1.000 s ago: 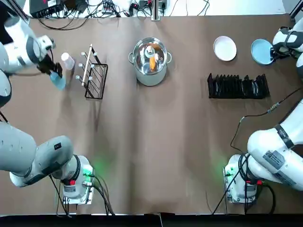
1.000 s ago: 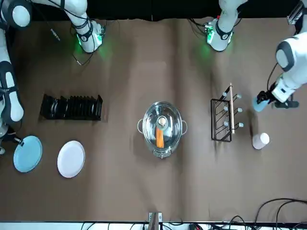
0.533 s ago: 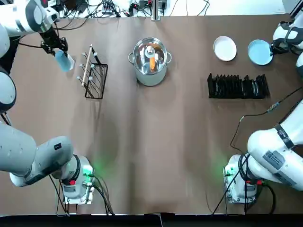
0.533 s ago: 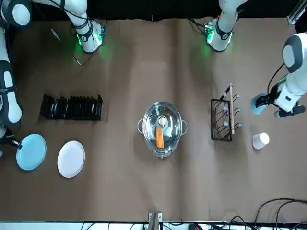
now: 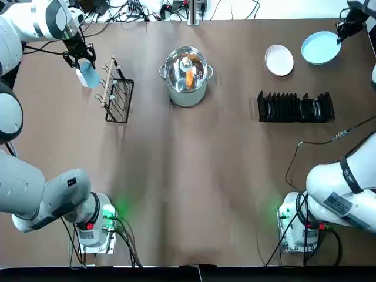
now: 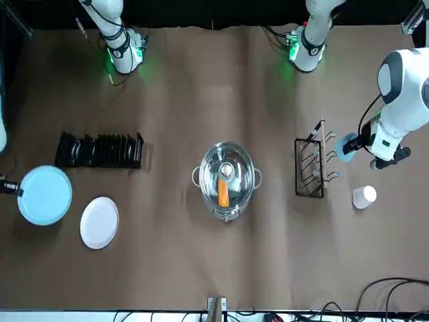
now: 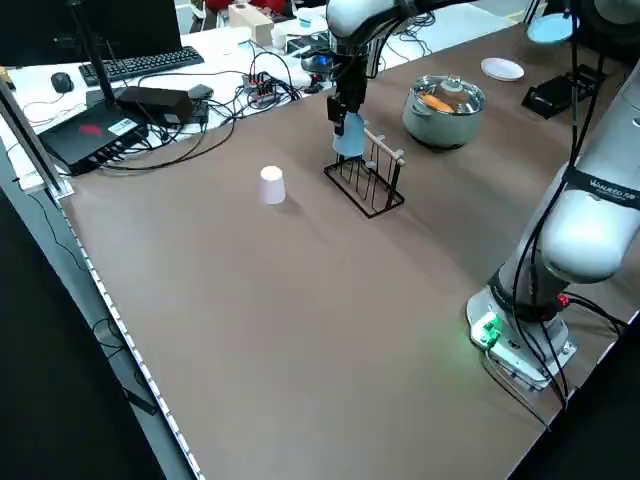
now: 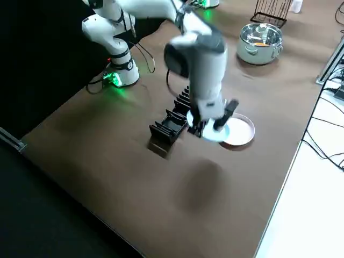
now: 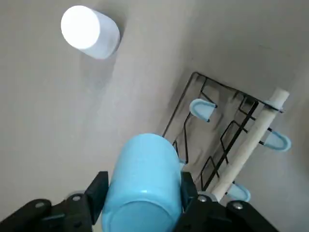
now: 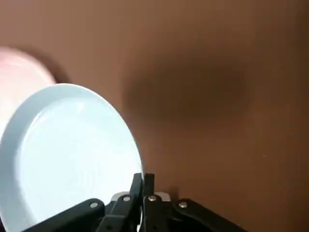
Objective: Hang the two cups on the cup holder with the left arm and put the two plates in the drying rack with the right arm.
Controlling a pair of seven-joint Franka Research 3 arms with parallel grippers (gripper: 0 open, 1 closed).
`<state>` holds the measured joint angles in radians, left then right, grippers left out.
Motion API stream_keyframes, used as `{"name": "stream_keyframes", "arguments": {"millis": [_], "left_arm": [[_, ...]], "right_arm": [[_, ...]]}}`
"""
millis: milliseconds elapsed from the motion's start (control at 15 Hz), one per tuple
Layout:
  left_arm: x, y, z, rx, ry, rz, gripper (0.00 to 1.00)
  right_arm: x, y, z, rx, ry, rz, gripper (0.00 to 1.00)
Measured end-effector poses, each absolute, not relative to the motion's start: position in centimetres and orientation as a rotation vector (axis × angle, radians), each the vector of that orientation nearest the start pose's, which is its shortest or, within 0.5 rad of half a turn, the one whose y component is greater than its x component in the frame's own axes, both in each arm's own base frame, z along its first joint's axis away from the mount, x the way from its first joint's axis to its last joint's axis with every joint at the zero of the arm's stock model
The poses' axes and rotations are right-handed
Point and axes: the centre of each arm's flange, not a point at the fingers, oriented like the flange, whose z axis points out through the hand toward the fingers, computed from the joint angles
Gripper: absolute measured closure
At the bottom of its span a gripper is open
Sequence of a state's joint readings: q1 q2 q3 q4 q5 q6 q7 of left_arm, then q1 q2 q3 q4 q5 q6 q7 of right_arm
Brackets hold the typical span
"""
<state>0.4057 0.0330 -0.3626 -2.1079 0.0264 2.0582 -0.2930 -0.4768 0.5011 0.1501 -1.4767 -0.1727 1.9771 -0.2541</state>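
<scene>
Both arms are loaded and nothing is home yet. The left gripper [image 9: 141, 212] is clamped on the light blue cup [image 9: 142, 186], holding it in the air just beside the cup holder [image 5: 117, 91] — every peg in sight is bare. The white cup [image 6: 364, 196] stands on the counter [image 5: 194, 176] near the holder, untouched. Over on the other side, the right gripper [image 10: 143, 186] is pinched on the rim of the light blue plate [image 10: 63, 154], lifted clear of the counter, beyond the drying rack [image 5: 295, 107]. The white plate [image 5: 279, 60] lies flat near the rack. So, by my read — four items to place, two in hand, none delivered.
</scene>
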Motion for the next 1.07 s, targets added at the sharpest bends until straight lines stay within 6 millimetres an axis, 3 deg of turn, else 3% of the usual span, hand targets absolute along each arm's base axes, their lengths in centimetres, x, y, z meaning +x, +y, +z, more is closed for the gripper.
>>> {"name": "stream_keyframes", "arguments": {"millis": [200,400,467,667,1067], "left_arm": [[54.1,2.1,39.2,-3.076,-0.53,0.118,0.34],[54.4,2.0,38.1,-3.079,-0.555,0.124,0.34],[54.6,1.7,37.5,-3.082,-0.566,0.129,0.34],[54.8,1.2,36.7,-3.086,-0.569,0.141,0.34],[55.2,1.2,34.9,-3.102,-0.572,0.134,0.34]], "right_arm": [[64.1,-20.8,42.9,-3.312,-0.322,0.27,0.97],[63.4,-16.4,44.2,-3.339,-0.673,0.484,0.97],[62.2,-15.3,43.8,-3.34,-0.776,0.569,0.97],[59.8,-16.0,42.0,-3.342,-0.873,0.687,0.97],[56.8,-17.2,35.3,-3.325,-1.08,0.768,0.97]]}}
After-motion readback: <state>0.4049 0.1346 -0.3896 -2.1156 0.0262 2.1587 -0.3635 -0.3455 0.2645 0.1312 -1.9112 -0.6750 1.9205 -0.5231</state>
